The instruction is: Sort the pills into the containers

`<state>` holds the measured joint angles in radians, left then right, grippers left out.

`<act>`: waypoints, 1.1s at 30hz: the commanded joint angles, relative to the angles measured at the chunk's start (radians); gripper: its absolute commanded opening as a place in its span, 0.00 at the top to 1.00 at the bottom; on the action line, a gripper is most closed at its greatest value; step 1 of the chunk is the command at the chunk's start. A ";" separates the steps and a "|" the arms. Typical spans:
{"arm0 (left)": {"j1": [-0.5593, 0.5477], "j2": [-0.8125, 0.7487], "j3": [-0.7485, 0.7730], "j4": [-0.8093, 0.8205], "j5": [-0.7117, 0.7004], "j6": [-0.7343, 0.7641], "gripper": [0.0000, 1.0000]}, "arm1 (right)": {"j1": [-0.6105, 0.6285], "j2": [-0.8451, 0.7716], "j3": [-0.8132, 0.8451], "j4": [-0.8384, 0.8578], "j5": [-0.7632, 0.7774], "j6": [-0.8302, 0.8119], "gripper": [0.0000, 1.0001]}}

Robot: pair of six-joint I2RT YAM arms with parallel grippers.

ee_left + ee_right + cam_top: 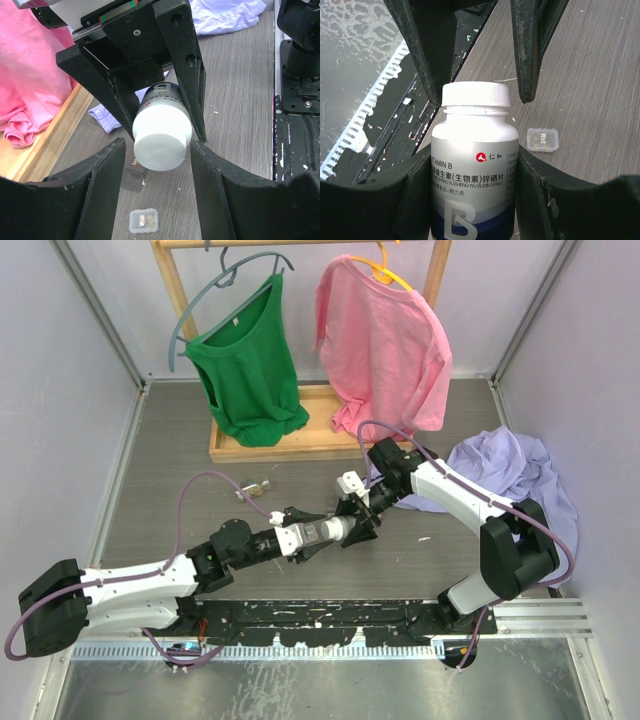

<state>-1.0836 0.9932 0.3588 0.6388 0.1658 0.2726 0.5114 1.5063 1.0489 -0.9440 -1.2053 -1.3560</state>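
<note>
My right gripper point(475, 150) is shut on a white pill bottle point(474, 170) labelled Vitamin B and holds it above the table. My left gripper point(157, 145) is open, with its fingers point(427, 75) on either side of the bottle's white cap point(162, 142). Both grippers meet at the table's middle point(358, 515). A tiny clear container marked "Wed" point(143, 221) lies on the table below; it also shows in the right wrist view point(543, 139). A dark squarish container point(131, 175) lies under the bottle, partly hidden. More tiny containers point(258, 487) lie further left.
A wooden rack base point(300, 440) stands at the back with a green shirt point(248, 370) and a pink shirt point(385, 345) hanging. A lavender cloth point(510, 475) lies at the right. A small white speck point(424, 538) lies near the right arm.
</note>
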 commanded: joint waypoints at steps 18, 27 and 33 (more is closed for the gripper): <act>0.004 -0.006 0.051 0.055 0.040 -0.139 0.66 | 0.004 -0.007 0.010 -0.011 -0.021 -0.009 0.99; 0.003 -0.038 0.108 -0.086 -0.088 -0.583 0.88 | 0.004 -0.006 0.011 -0.011 -0.020 -0.009 0.99; 0.004 -0.029 0.214 -0.288 -0.218 -0.933 1.00 | 0.004 -0.004 0.011 -0.011 -0.020 -0.008 0.99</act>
<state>-1.0782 0.9833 0.4767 0.3969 0.0441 -0.3634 0.5140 1.5063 1.0489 -0.9653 -1.2167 -1.3560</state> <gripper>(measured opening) 0.400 0.591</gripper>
